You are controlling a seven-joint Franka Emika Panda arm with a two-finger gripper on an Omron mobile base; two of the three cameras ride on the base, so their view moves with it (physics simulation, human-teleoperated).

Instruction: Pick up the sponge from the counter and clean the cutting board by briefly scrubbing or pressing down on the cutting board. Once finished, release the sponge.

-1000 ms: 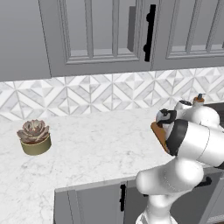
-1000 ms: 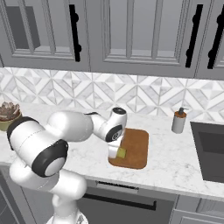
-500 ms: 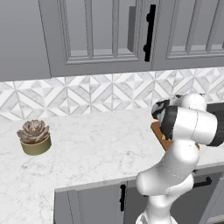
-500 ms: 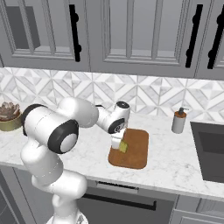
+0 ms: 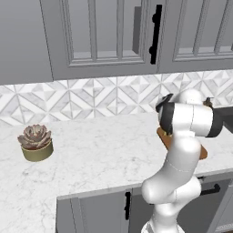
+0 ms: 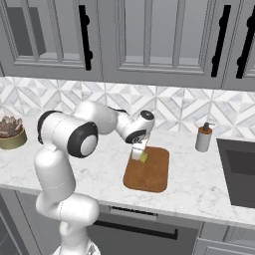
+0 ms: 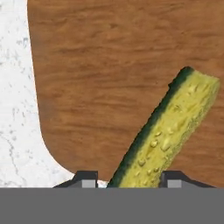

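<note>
My gripper (image 6: 139, 151) is shut on the sponge (image 6: 144, 158), a small green and yellow block, over the far left corner of the orange-brown cutting board (image 6: 149, 172). In the hand view the sponge (image 7: 173, 127) runs slanted up from between the fingertips (image 7: 85, 178), its yellow face towards the camera, with the cutting board (image 7: 109, 65) close behind it. A rounded board corner and white marble counter (image 7: 15, 109) lie at the left. In the left base view my arm hides most of the cutting board (image 5: 162, 136). Whether the sponge touches the wood I cannot tell.
A pot with a pinkish succulent (image 5: 35, 143) stands far left on the counter (image 5: 100, 154). A soap dispenser (image 6: 203, 138) and a dark sink (image 6: 240, 169) are right of the board. Cabinets hang above the tiled back wall.
The arm has swung the held sponge from the board's left side back to its far left corner. The board and the pot have not moved.
</note>
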